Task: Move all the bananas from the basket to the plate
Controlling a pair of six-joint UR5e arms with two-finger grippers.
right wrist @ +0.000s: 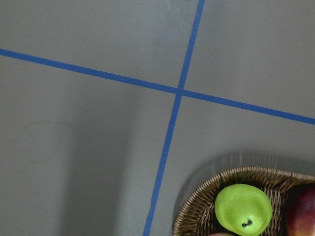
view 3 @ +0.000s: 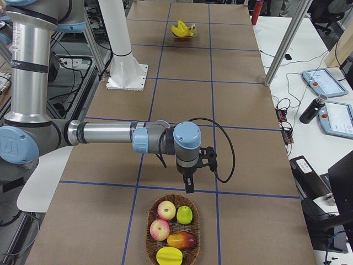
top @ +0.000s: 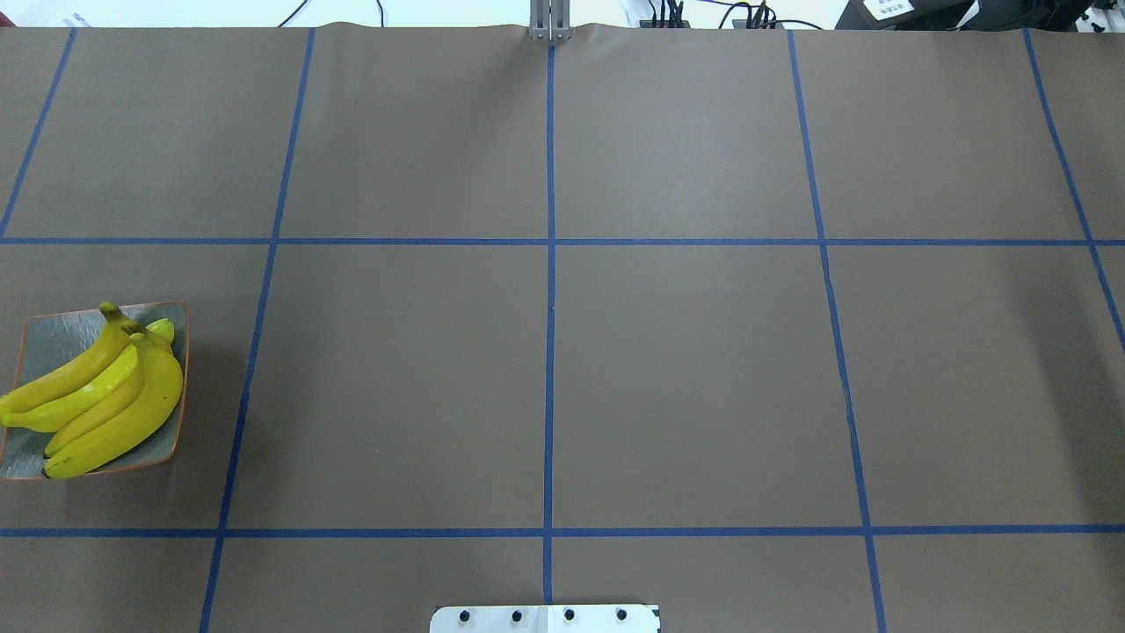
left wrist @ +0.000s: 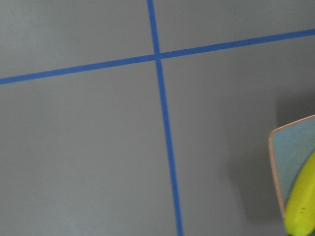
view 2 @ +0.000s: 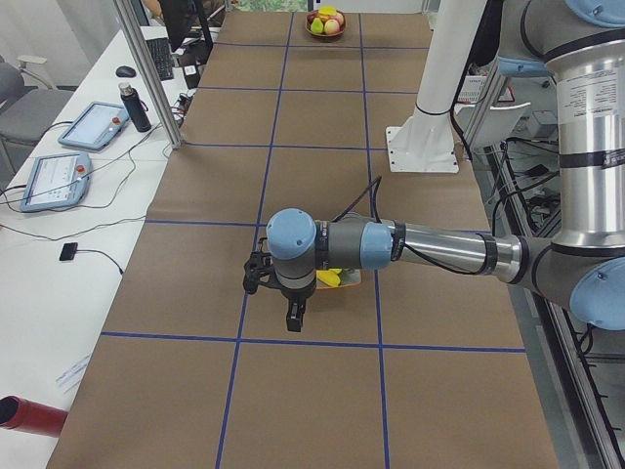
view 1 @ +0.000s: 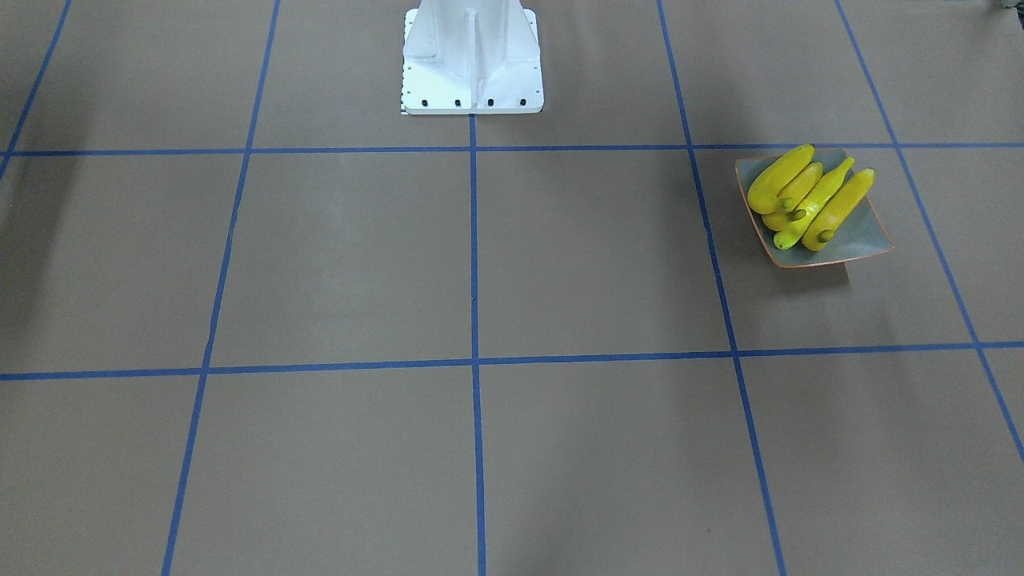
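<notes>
Several yellow bananas lie side by side on the grey-green plate with its orange rim, also seen at the table's left edge in the overhead view as bananas on the plate. The wicker basket at the other end holds other fruit and no banana that I can see. My left gripper hangs just beside the plate, and my right gripper hangs just before the basket's rim. Both show only in side views, so I cannot tell whether they are open or shut.
The basket holds a green pear, red apples and a mango. The white robot pedestal stands at mid-table. A side bench carries tablets and a dark bottle. Blue tape lines grid the brown table.
</notes>
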